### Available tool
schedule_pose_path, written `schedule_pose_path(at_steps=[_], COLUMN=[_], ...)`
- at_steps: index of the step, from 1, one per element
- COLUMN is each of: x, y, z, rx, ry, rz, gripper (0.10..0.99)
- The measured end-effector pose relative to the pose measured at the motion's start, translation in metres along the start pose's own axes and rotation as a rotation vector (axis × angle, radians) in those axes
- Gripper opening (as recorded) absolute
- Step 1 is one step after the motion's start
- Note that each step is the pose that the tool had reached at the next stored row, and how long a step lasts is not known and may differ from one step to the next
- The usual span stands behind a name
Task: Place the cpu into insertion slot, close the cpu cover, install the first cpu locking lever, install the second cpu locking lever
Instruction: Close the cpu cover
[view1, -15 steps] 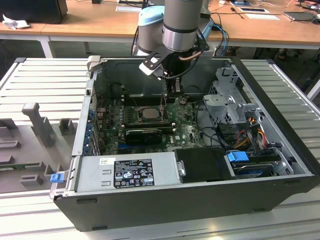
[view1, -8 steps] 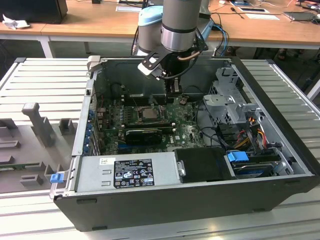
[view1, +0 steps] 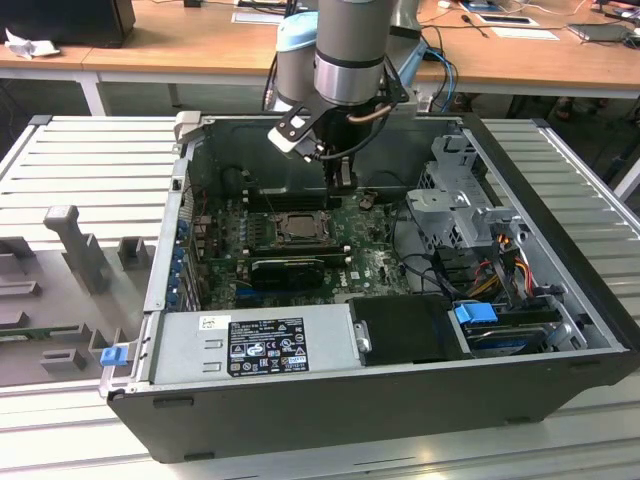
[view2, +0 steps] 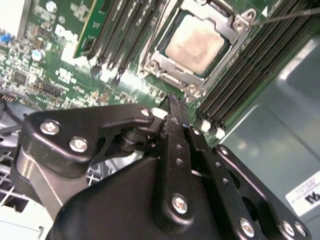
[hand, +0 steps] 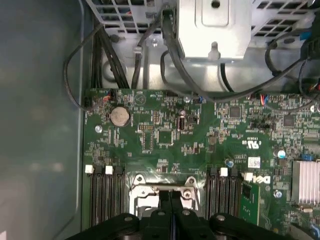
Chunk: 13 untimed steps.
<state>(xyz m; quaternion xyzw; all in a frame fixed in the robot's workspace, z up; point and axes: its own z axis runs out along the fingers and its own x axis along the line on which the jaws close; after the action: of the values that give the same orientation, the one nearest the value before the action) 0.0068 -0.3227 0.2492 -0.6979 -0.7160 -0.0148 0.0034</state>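
The cpu (view2: 195, 44) lies silver-grey side up in the insertion slot (view1: 272, 238) on the green board, also seen as the cpu (view1: 298, 227) in the exterior view. The cpu cover (view2: 165, 64), a metal frame, lies flat around it. A thin locking lever rod (view2: 287, 16) runs out from the cover's corner. My gripper (view2: 172, 102) hovers just off the slot's edge with its black fingers (hand: 165, 200) pressed together and nothing between them. In the exterior view the gripper (view1: 343, 178) hangs above the board, behind and to the right of the slot.
Long black memory slots (view2: 125, 35) flank the socket on both sides. A black expansion card (view1: 290, 270) lies in front of it. The power supply (view1: 250, 345), drive cage (view1: 460, 200), loose cables (hand: 170, 55) and case walls (view1: 560, 250) hem in the board.
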Motion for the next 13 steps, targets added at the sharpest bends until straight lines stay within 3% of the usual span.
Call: schedule_pose_path(at_steps=[4,6,13], x=[-0.0004,-0.0011,-0.0006], y=[-0.0064,-0.0192,-0.0394], z=[0.0073,0.0115,0.0124], rx=[0.0,0.0,0.0], ry=[0.0,-0.0002,0.0001], rz=[0.0,-0.003,-0.003], gripper=[0.106,0.106,0.106])
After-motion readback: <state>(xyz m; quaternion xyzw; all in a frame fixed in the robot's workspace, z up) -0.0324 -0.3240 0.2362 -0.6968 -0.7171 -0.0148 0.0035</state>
